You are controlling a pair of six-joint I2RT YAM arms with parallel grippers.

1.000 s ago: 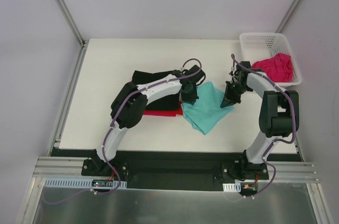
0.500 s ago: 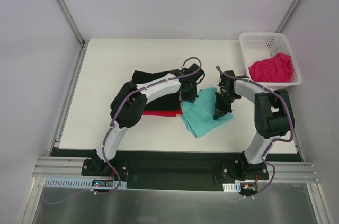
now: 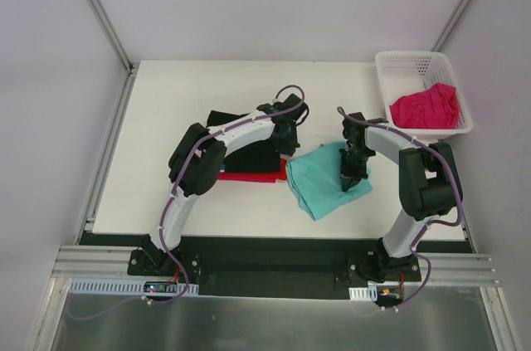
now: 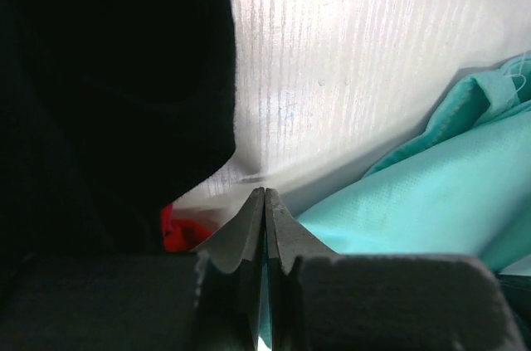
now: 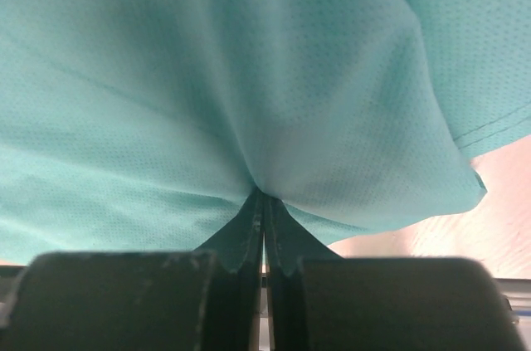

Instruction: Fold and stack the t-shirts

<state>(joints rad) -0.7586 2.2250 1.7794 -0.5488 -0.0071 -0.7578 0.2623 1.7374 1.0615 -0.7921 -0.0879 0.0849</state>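
Teal-green t-shirt (image 3: pixel 318 183) lay roughly folded on the white table (image 3: pixel 166 135), right of centre and toward the near edge, with a corner pointing at the arm bases. The right gripper (image 3: pixel 350 177) was down on its right-hand edge. In the right wrist view its two fingers were pressed together at the tips (image 5: pixel 263 195), with the teal cloth (image 5: pixel 249 77) gathered into a pucker where they met, so it was clenched on that shirt. The left gripper (image 3: pixel 286 145) sat just off the shirt's upper left edge, between it and the black t-shirt (image 3: pixel 226 119). In the left wrist view its fingers (image 4: pixel 264 195) were likewise closed tip to tip over bare table (image 4: pixel 332 52), with teal cloth (image 4: pixel 431 202) to one side and black cloth (image 4: pixel 108 77) to the other. A sliver of teal showed low between the fingers, though whether any cloth was truly pinched there I could not tell. The black t-shirt lay folded left of centre, on top of a red t-shirt (image 3: pixel 249 176) whose near edge stuck out beneath it and touched the teal one; a bit of red (image 4: pixel 178 231) showed by the left fingers too. A magenta-pink t-shirt (image 3: pixel 425 108) lay crumpled in the white lattice basket (image 3: pixel 406 56) at the far right corner.
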